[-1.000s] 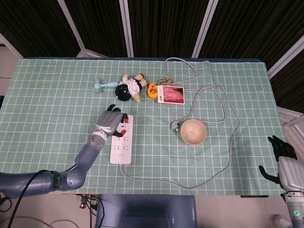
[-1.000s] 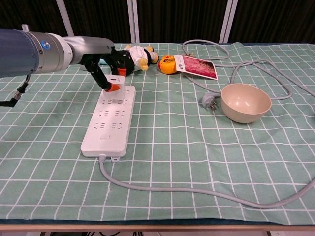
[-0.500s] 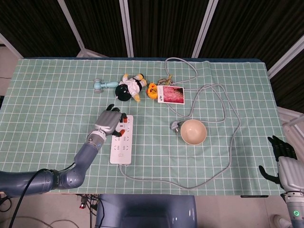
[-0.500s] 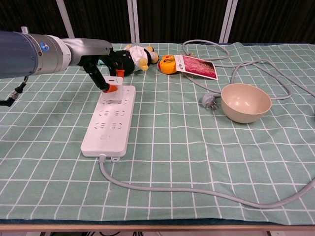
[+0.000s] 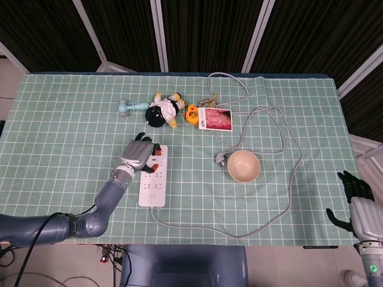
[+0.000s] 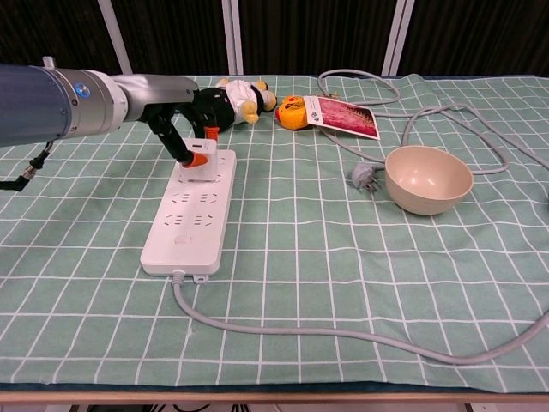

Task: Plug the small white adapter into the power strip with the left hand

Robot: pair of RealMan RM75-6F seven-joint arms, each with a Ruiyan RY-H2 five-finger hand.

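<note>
The left hand (image 6: 184, 120) is at the far end of the power strip (image 6: 192, 210), and its fingers (image 6: 182, 153) pinch the small white adapter (image 6: 199, 153). The adapter stands at the last row of sockets, tilted a little, and it touches the top of the strip; whether its pins are fully inside I cannot tell. In the head view the same hand (image 5: 138, 154) covers the upper left corner of the strip (image 5: 153, 185), and the adapter is almost hidden under the fingers.

The power strip lies lengthwise on the green checked cloth of the tabletop (image 6: 343, 283). A grey cable (image 6: 360, 339) leaves its near end and runs to the right along the front edge.

Just behind the left hand lies a toy figure in black and white (image 6: 233, 99), and beside it an orange toy (image 6: 292, 112) and a pink card (image 6: 341, 118). A light blue toy (image 5: 130, 107) lies left of the figure in the head view.

To the right, well apart from the strip, stands a beige bowl (image 6: 427, 178), with a grey plug (image 6: 364, 176) just beside it on the left.

The right hand (image 5: 357, 200) is off the tabletop at the right edge of the head view, with its dark fingers apart and holding nothing.
</note>
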